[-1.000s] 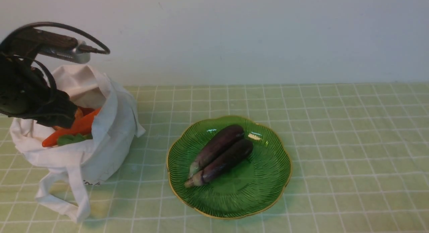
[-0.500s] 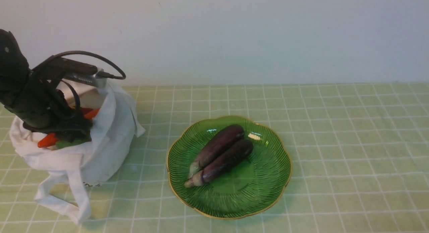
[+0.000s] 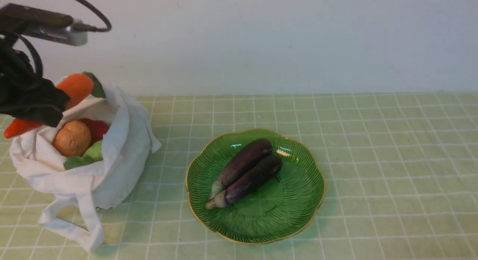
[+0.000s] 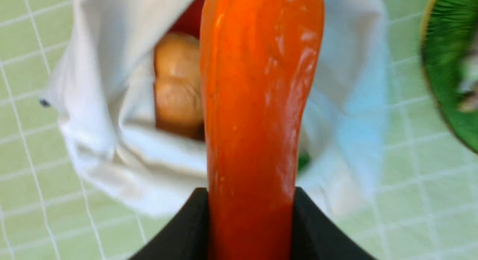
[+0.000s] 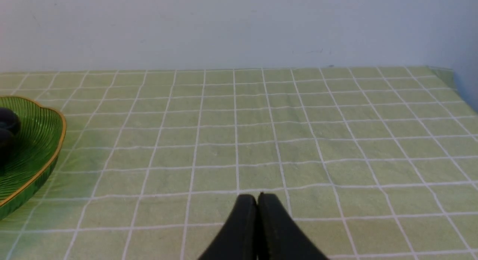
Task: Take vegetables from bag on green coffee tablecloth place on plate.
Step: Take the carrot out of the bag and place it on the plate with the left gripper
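My left gripper [image 3: 41, 107] is shut on the orange carrot [image 3: 74, 86] and holds it in the air just above the open white bag [image 3: 123, 148] at the far left. In the left wrist view the carrot [image 4: 257, 103] fills the middle between the black fingers [image 4: 317, 230]. A tan-brown round vegetable [image 3: 71, 138], a red one [image 3: 96, 128] and a pale green one [image 3: 94, 151] lie in the bag. The green plate [image 3: 291, 211] holds two purple eggplants [image 3: 246, 170]. My right gripper [image 5: 257, 197] is shut and empty over the green checked tablecloth [image 5: 261, 140].
The bag's strap handles [image 3: 74, 222] lie on the cloth in front of it. A white wall [image 3: 261, 39] runs along the back of the table. The plate's edge [image 5: 56, 155] shows in the right wrist view.
My left gripper was down in the bag and has risen with the carrot in it. The carrot is now out above the bag's rim. The other vegetables inside are uncovered.
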